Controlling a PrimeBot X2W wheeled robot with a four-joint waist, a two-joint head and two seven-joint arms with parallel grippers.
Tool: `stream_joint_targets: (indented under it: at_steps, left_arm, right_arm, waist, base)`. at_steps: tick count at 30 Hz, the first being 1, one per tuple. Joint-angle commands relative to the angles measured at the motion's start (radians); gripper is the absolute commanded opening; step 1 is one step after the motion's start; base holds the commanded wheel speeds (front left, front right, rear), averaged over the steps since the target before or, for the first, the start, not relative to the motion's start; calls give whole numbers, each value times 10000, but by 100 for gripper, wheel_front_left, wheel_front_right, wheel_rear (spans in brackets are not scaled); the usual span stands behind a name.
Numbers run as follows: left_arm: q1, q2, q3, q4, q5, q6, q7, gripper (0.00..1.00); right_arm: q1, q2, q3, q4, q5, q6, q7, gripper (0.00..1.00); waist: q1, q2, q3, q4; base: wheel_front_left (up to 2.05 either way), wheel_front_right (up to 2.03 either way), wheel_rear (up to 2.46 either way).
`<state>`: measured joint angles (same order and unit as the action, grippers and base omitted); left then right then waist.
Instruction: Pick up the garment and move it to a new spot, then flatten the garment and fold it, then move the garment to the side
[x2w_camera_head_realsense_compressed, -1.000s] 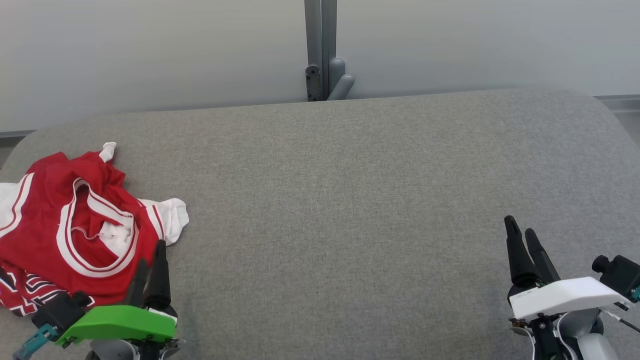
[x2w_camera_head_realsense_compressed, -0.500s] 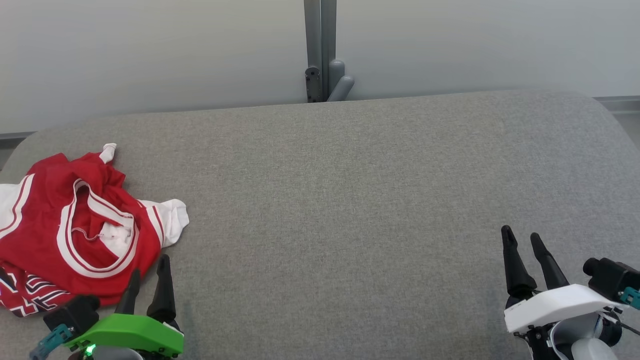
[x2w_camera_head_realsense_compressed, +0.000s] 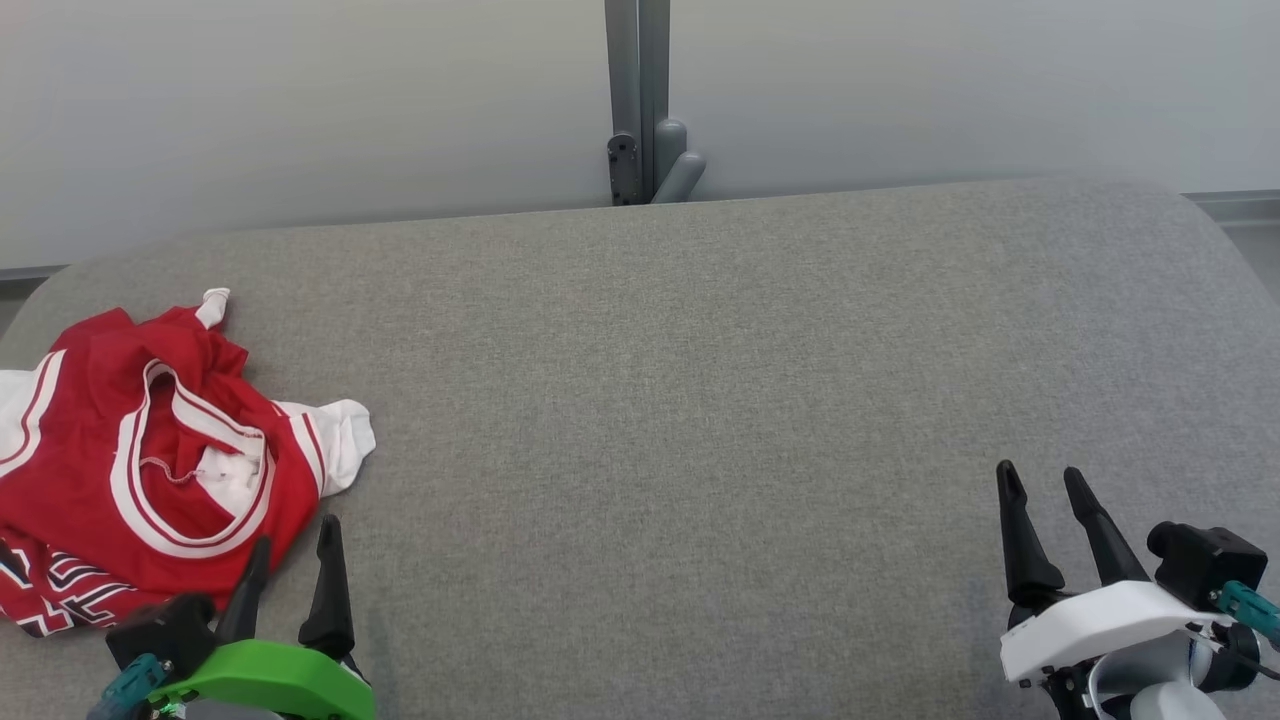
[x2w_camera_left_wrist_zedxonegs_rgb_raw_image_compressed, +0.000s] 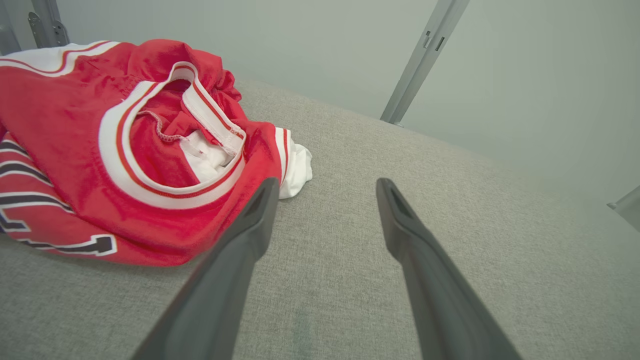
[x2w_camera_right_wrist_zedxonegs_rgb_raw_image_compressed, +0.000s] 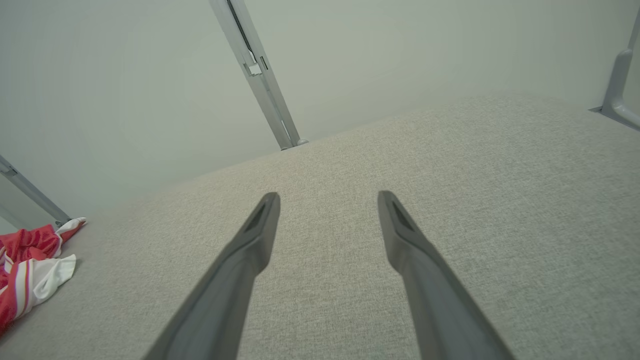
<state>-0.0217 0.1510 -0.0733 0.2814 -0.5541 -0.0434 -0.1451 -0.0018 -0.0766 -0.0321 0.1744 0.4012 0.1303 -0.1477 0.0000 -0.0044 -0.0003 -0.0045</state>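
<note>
1. Red and white garment (x2w_camera_head_realsense_compressed: 150, 460) is lying crumpled at the far left of the grey padded table (x2w_camera_head_realsense_compressed: 700, 400), collar facing up, with a white sleeve end poking out to the right.
2. Left gripper (x2w_camera_head_realsense_compressed: 295, 535) is drawing back toward the robot. 1 second ago its 2 fingers were overlapping the garment's near edge in the head view, and now only the left one is still overlapping that edge, with the right one over bare table.
3. Its jaws are standing wide apart with nothing between them. In the left wrist view the garment is lying just beside 1 finger, and I cannot tell whether they are touching.
4. Right gripper (x2w_camera_head_realsense_compressed: 1038, 472) is sinking back toward the bottom edge too, well apart from the garment, with its jaws also spread wide and empty.
5. Garment is not budging: same heap, same spot, same folds.
6. Nothing is being carried, then. The cloth is looking neither flattened nor folded, so I am judging the pick-up as not yet done and all 3 stages as still ahead.
7. Next move is probably calling for the left gripper to go forward and down onto a raised fold near the collar, and grabbing only 1 layer is the risk.
</note>
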Motion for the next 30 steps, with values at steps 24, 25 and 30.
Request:
stream_joint_targets:
  at_steps: [24,25,30]
  left_arm:
    - [324,11,130,189,2513,-162,-662,100]
    - [329,-1,145,250,2565,-195,-689,100]
    - [316,-31,198,476,2890,-294,-798,100]
  right_arm:
    - [368,129,-170,-237,-2523,4,-656,100]
    - [371,133,-184,-231,-2605,4,-682,100]
    - [440,155,-243,-197,-2915,4,-781,100]
  waist:
    - [0,33,41,7]
    - [0,34,43,9]
    - [0,35,61,14]
  base:
    - [0,0,0]
    - [0,0,0]
    - [0,0,0]
